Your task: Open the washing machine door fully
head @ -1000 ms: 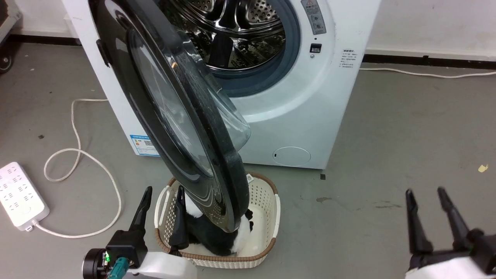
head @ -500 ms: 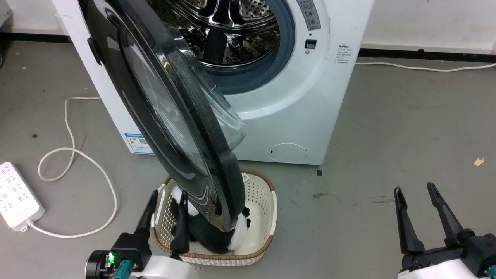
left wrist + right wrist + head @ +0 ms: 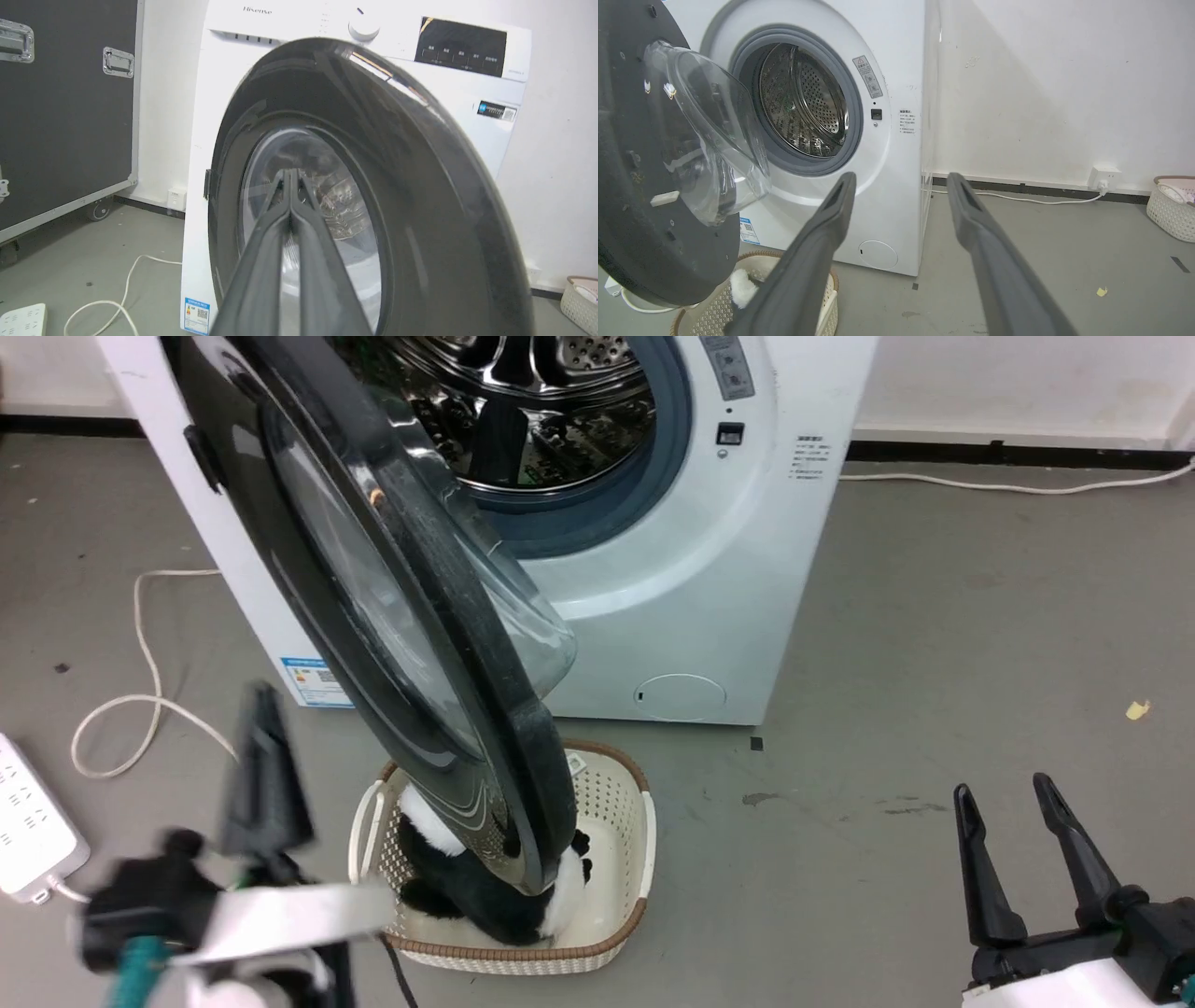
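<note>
- washing machine door (image 3: 401, 616) stands swung out from the white washing machine (image 3: 709, 597), hinged on the machine's left side in the head view; its edge points toward the camera; steel drum (image 3: 551, 401) and grey rubber ring exposed behind it
- door's glossy black outer face turned toward the robot's left; clear glass bowl bulges from its inner face toward the drum
- door's lower rim hangs over a pale woven basket (image 3: 644, 821) on the floor in front of the machine; a black-and-white soft item (image 3: 467, 896) lies in the basket
- left gripper (image 3: 263, 747) low at the left of the head view, blurred; to the left of the door's outer face, a strip of floor showing between them
- left wrist view: left gripper (image 3: 290, 179) has its fingers pressed together, nothing between them, aimed at the door (image 3: 397, 186) glass; contact with the glass cannot be told
- right gripper (image 3: 1005, 795) at lower right, fingers spread and empty, over bare grey floor, well apart from door and machine
- right wrist view: spread fingers of the right gripper (image 3: 901, 179) frame the machine front; door (image 3: 640, 210) at the left
- white power strip (image 3: 28, 821) and looped cord (image 3: 140, 644) on the floor at far left
</note>
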Robot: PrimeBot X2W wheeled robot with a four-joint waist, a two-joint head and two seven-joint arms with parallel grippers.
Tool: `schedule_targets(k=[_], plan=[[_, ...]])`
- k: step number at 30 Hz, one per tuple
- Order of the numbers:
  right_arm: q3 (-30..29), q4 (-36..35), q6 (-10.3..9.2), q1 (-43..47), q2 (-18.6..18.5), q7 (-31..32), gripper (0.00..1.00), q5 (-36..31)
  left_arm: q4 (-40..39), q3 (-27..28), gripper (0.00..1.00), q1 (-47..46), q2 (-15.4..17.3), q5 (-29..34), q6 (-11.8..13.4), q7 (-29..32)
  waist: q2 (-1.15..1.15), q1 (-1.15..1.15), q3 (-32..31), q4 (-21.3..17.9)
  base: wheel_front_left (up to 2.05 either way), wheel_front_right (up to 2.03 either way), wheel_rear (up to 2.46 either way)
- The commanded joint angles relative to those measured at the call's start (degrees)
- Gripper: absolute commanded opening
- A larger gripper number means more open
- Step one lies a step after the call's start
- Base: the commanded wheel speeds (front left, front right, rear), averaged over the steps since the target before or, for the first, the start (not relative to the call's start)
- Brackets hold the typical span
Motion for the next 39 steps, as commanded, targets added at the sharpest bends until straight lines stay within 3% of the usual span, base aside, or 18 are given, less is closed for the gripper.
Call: schedule_targets(k=[1, 10, 16, 29, 32, 39], plan=[[-0.2, 0.0, 0.06, -0.6, 0.3, -0.3, 1.00, 0.1, -2.3, 0.7, 0.00, -1.7, 0.1, 0.0, 0.2, -0.3, 0.00, 0.00, 0.0, -0.3, 0.00, 0.00, 0.00], [-0.1, 0.5, 0.06, -0.9, 0.3, -0.3, 1.00, 0.7, -12.9, -2.0, 0.00, -9.4, 0.1, 2.6, -0.7, -0.3, 0.00, 0.00, -0.2, -1.0, 0.00, 0.00, 0.00], [0.5, 0.9, 0.06, -0.9, 0.3, -0.3, 1.00, 1.6, -12.0, -10.4, 0.00, -9.9, 0.1, 3.7, -1.6, 0.4, 0.00, 0.00, -0.3, -1.9, 0.00, 0.00, 0.00], [0.3, 1.1, 0.06, -1.7, 0.3, -0.3, 1.00, 2.8, 3.6, -25.2, 0.00, -6.4, 0.1, -0.2, -1.1, 7.1, 0.00, 0.00, 1.7, -3.0, 0.00, 0.00, 0.00], [0.4, 1.2, 0.06, -2.0, 0.3, -0.3, 1.00, 3.4, 11.9, -24.3, 0.00, -7.8, 0.1, -1.6, 0.8, 7.9, 0.00, 0.00, 2.8, -3.1, 0.00, 0.00, 0.00], [-0.2, 1.7, 0.06, -1.8, 0.3, -0.3, 1.00, 3.9, 17.2, -21.7, 0.00, -8.2, 0.9, -3.2, 1.4, 5.6, 0.00, 0.00, 2.6, -0.9, 0.00, 0.00, 0.00]])
